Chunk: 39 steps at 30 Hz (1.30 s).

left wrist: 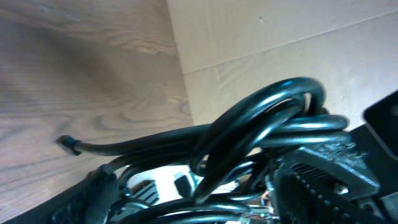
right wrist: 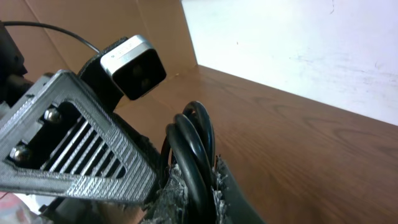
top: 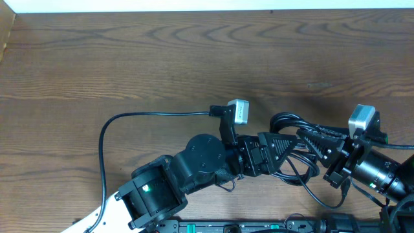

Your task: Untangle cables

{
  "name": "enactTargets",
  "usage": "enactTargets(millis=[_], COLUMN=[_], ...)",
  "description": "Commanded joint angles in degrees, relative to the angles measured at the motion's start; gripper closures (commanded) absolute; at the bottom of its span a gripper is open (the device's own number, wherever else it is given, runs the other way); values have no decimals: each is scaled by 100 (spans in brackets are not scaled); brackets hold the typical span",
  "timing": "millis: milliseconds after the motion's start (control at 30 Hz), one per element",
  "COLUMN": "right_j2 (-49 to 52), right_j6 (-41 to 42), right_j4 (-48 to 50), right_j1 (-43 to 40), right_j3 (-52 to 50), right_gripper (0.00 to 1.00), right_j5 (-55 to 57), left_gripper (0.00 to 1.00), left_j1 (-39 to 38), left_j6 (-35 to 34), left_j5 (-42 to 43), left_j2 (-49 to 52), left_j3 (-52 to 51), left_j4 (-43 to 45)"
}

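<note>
The cables (top: 289, 122) are a knot of black loops hanging between my two arms at the right of the table. My right gripper (top: 309, 137) reaches in from the right and is shut on two of the loops (right wrist: 194, 146), which are pinched upright between its frayed pads (right wrist: 214, 186). My left gripper (top: 292, 147) comes from the lower left and stands open, its fingers either side of the bundle (left wrist: 273, 118). One loose cable end (left wrist: 68, 144) hangs above the wood. In the right wrist view the left gripper's ribbed finger (right wrist: 81, 146) sits right beside the held loops.
The wooden table (top: 162, 58) runs to a pale wall edge (top: 194, 6) at the back. A thin black camera lead (top: 102, 145) curves from the left arm across the table's left half. More cable strands (top: 310, 184) trail toward the front edge.
</note>
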Motion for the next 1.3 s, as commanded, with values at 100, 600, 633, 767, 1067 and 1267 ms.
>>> enactTargets(millis=[100, 600, 633, 767, 1067, 1267], right_j2=[-13, -13, -13, -13, -13, -13], right_j6=[79, 293, 293, 293, -667, -678], right_j4=[37, 444, 442, 413, -31, -214], right_j1=[2, 0, 2, 0, 0, 0], right_j3=[74, 74, 74, 74, 72, 72], right_gripper=[99, 99, 99, 99, 99, 71], right_j5=[-94, -1419, -1484, -1534, -1235, -332], left_gripper=[39, 60, 62, 79, 93, 92], left_j1=[-9, -7, -7, -7, -7, -7], left_j6=[-66, -280, -280, -280, 356, 2002], left_j5=[92, 26, 26, 31, 31, 20], left_j2=[-7, -7, -7, -13, -11, -13], left_j3=[87, 87, 87, 87, 87, 87], left_j4=[61, 96, 111, 203, 203, 20])
